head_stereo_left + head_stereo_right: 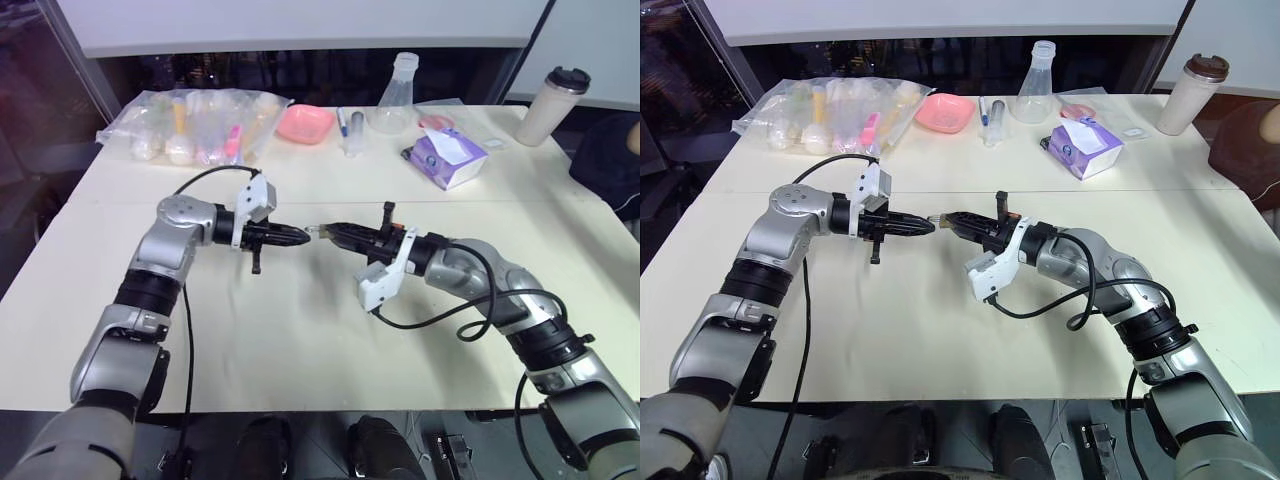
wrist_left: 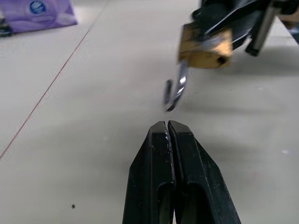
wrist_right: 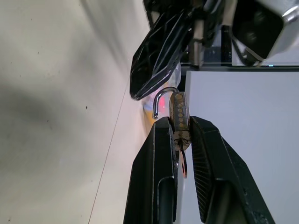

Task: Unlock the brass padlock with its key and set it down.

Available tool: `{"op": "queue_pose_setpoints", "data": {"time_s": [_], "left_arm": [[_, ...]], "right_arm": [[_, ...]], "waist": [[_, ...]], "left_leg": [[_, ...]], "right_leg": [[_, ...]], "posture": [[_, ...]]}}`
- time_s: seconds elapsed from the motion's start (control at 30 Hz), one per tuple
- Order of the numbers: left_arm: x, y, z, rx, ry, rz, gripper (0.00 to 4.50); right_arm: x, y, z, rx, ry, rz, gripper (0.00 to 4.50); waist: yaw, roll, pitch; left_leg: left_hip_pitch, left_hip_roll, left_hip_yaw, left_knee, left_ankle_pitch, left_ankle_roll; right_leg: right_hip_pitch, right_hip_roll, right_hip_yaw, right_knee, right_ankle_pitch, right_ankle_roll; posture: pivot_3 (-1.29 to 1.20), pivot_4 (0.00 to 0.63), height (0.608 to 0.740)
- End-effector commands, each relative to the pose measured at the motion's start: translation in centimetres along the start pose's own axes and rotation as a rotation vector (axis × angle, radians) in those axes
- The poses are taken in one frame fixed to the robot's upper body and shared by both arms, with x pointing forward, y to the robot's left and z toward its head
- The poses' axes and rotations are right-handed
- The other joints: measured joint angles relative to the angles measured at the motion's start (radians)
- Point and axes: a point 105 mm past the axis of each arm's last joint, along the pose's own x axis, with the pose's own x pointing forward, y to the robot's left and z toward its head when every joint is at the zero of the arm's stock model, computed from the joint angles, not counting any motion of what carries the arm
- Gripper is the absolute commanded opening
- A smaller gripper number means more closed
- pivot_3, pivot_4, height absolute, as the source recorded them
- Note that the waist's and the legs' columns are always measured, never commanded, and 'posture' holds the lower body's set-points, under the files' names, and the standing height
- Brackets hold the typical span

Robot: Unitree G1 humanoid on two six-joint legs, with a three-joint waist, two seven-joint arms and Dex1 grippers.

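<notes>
Above the bench (image 1: 300, 330), the right gripper (image 3: 180, 135) has its jaws clamped on the brass padlock (image 2: 205, 44), shackle swung free. Just beyond it, the left gripper (image 2: 168, 128) hovers, jaws together, tips near the shackle.

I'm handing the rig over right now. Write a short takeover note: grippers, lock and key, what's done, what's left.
Right gripper: shut on the brass padlock, held above the table.
Left gripper: shut, empty, tips just short of the shackle.
Padlock: shackle swung open, free end out of the body. A thin ring hangs from the body's other end; the key itself I cannot make out.
Done: the unlocking, by the look of the shackle.
Left: set the padlock down on the table and release.
</notes>
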Motion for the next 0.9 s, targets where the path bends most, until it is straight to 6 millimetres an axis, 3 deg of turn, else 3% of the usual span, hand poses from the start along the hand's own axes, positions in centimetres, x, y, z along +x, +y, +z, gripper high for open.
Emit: {"op": "queue_pose_setpoints", "data": {"time_s": [0.03,0.3,0.53,0.63,0.77,0.9], "left_arm": [[-1.6,0.5,1.5,0.053,-0.024,0.026,0.04],[-6.1,1.4,-0.3,-0.004,0.027,0.173,0.04],[-6.7,1.0,0.0,-0.002,0.007,0.223,0.04],[-6.5,0.5,0.0,-0.005,0.001,0.228,0.04],[-6.6,0.3,-0.1,-0.010,-0.002,0.244,0.04],[-6.5,0.3,0.0,-0.010,-0.008,0.251,0.04]], "right_arm": [[-0.2,-0.6,0.0,0.015,0.002,-0.037,0.00],[1.3,3.2,-1.8,0.083,0.062,-0.004,0.00],[3.1,5.1,-4.6,0.044,0.143,-0.001,0.00],[3.5,6.6,-4.0,0.051,0.108,0.040,0.00],[3.0,9.9,-1.8,0.201,0.038,0.186,0.00],[2.4,10.6,-1.0,0.281,0.017,0.256,0.00]], "waist": [[-0.001,0.000,0.000],[-0.007,0.000,0.000],[0.000,0.000,0.000],[-0.004,0.000,0.000],[-0.008,0.000,0.000],[-0.006,-0.001,-0.001]], "left_leg": [[0.000,0.000,0.000,0.000,0.000,0.000],[0.001,0.001,0.000,-0.001,0.000,0.000],[0.001,0.000,0.001,0.000,0.000,-0.001],[0.001,0.000,0.001,0.000,0.000,-0.001],[0.001,0.001,0.001,-0.001,0.000,-0.001],[0.004,0.001,0.000,-0.001,0.000,0.000]], "right_leg": [[0.000,0.000,0.000,0.000,0.000,0.000],[0.000,0.001,0.000,0.001,0.000,0.000],[0.000,0.000,0.000,0.001,0.000,0.000],[-0.001,0.000,0.000,0.002,0.000,0.000],[-0.001,0.000,0.001,0.002,0.000,0.000],[0.003,0.000,0.000,0.002,0.000,0.000]], "posture": [[0.00,0.150,0.715],[0.00,0.150,0.715],[0.00,0.150,0.715],[0.00,0.150,0.715],[0.00,0.150,0.715],[0.00,0.150,0.715]]}}
